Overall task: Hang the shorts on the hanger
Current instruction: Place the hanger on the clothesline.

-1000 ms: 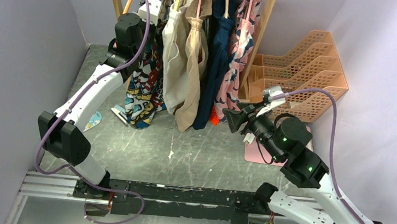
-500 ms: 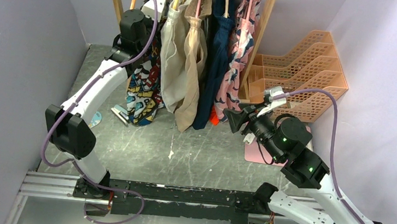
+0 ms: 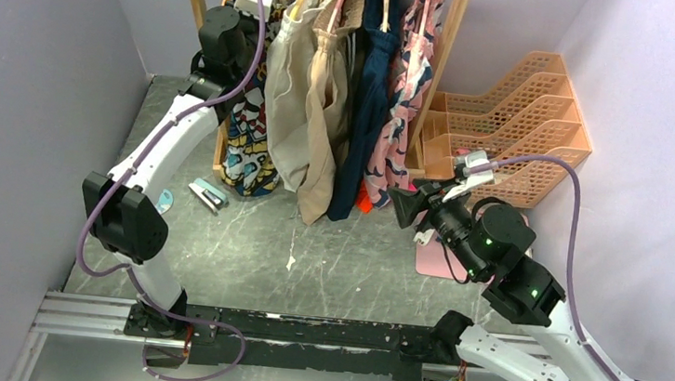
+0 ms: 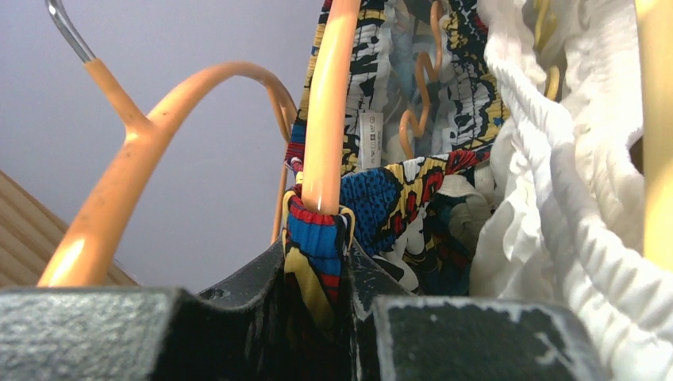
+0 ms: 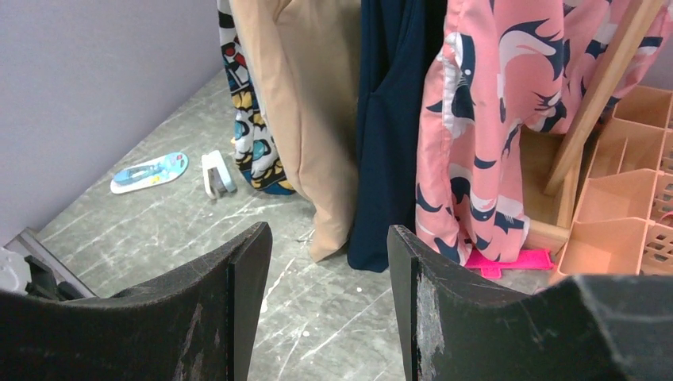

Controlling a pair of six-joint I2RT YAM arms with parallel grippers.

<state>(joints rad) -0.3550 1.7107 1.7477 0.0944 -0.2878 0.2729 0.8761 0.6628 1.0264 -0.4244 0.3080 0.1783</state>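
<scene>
The left pincer shows me scuffed black fingers, and between them the shorts are a comic print in red, blue, yellow, black and white. Rising from that pincer, the hanger is plain orange-tan. To its right I see a white ruffled garment. Ahead of my black right pincer hang a tan garment, a solid navy garment and a pink garment with navy-and-white florals, over a grey marbled floor.

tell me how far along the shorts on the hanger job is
Mostly done: the shorts hang from the orange hanger. In hand: the left tool is shut on both. Left: letting go; whether the hook is hung up cannot be told. The right tool is open, idle.
</scene>
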